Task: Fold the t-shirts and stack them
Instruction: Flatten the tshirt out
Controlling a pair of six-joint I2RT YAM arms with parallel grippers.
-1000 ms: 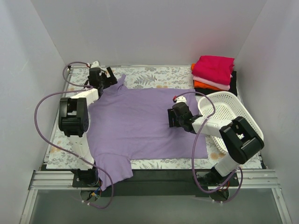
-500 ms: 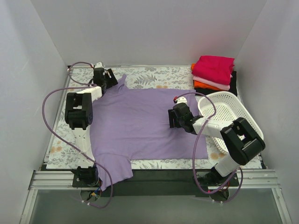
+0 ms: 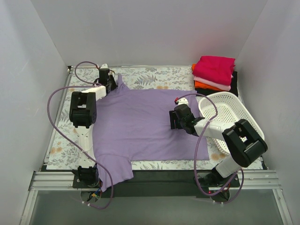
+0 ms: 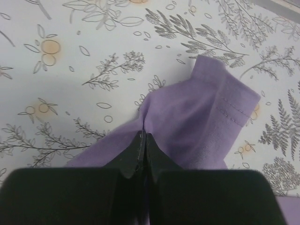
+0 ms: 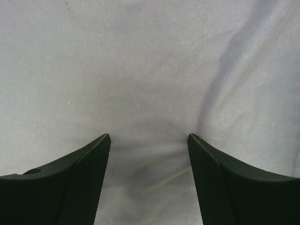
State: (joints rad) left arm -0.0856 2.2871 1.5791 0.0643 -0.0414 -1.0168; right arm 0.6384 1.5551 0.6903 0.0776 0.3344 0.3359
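Top external: I see the soft lavender t-shirt [image 3: 145, 124] spread flat mid-table, its near sleeve hanging over the edge. The folded stack [image 3: 214, 70] sits far right, beyond the lattice basket [image 3: 225, 112]. Left wrist: my left gripper [image 4: 143, 140] is pinched tight on the far sleeve's crumpled cloth. Right wrist: my right gripper [image 5: 149, 137] stands spread over smooth cloth; I can't tell if it touches.

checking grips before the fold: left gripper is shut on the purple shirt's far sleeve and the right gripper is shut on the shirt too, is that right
Not quite. The right gripper is open: the right wrist view shows its jaws standing apart over the purple shirt, gripping nothing. The left gripper is indeed shut on the far sleeve.
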